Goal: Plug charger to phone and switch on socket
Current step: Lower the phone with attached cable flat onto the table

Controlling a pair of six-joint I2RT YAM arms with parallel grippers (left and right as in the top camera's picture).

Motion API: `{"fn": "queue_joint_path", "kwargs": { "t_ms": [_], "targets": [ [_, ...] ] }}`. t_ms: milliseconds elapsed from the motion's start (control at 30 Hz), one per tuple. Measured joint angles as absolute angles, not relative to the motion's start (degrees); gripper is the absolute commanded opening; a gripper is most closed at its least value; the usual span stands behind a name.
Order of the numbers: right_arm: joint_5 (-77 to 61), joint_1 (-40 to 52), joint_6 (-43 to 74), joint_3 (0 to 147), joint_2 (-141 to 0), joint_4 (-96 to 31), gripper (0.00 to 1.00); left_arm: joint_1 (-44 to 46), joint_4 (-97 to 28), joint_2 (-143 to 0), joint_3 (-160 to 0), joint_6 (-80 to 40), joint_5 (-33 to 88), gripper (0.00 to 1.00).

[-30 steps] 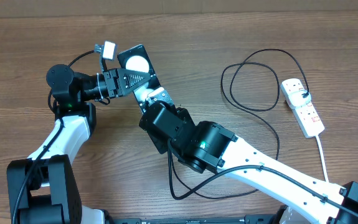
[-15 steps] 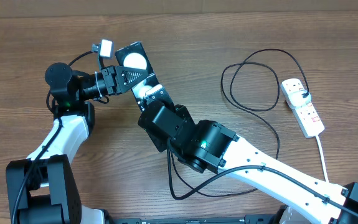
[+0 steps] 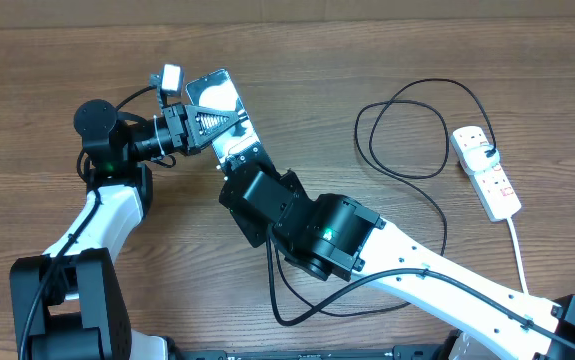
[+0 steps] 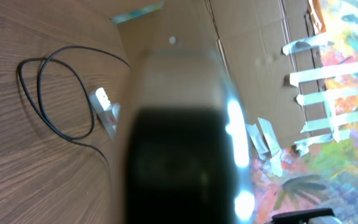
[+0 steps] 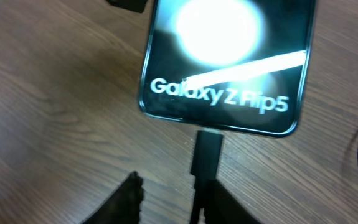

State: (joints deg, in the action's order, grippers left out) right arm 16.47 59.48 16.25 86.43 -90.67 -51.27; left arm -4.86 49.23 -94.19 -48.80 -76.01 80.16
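phone [image 5: 225, 56] is held tilted above the table [image 3: 307, 60], clamped in the left jaws. charger [image 5: 207, 152] tip touches its bottom edge, right jaws look parted beside it. i'd regrip and push straight into the port, no twisting.

Phone [image 5: 225, 62]: black, glossy, tilted, glare on its face, white "Galaxy Z Flip5" lettering at one end. Charger plug [image 5: 207, 154] sits at that end's edge (seating unclear). Thin black cable [image 4: 19, 70] lies looped near the white socket [image 3: 487, 172], which has red switches.
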Motion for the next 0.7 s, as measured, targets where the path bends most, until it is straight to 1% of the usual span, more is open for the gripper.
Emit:
{"fn": "queue_joint_path", "kwargs": {
  "t_ms": [67, 167, 333, 400, 500, 633, 700],
  "targets": [
    [15.4, 59.5, 16.4, 86.9, -90.7, -51.8, 0.55, -4.9, 49.2, -94.2, -48.8, -76.5, 80.1, 0.04],
    [15.2, 59.6, 16.1, 88.4, -90.7, -51.4, 0.69, -4.8, 49.3, -94.2, -48.2, -76.3, 81.8, 0.04],
    [15.9, 58.8, 18.9, 91.4, -89.2, -53.5, 1.0, -3.9, 48.6, -94.2, -46.9, -75.0, 83.2, 0.04],
    [15.8, 58.5, 20.3, 91.6, -87.7, -55.1, 1.0, -3.2, 47.5, -94.2, -46.9, -74.7, 82.1, 0.04],
    [15.9, 57.6, 21.9, 91.6, -84.4, -57.0, 1.0, -1.4, 42.3, -94.2, -46.9, -72.8, 79.3, 0.04],
    [15.9, 55.3, 23.0, 91.9, -78.5, -60.8, 1.0, 2.6, 29.0, -94.2, -46.8, -66.4, 75.2, 0.04],
    [16.0, 54.3, 23.3, 92.3, -75.9, -62.6, 1.0, 4.8, 19.9, -94.3, -46.8, -61.6, 72.4, 0.04]
  ]
}}
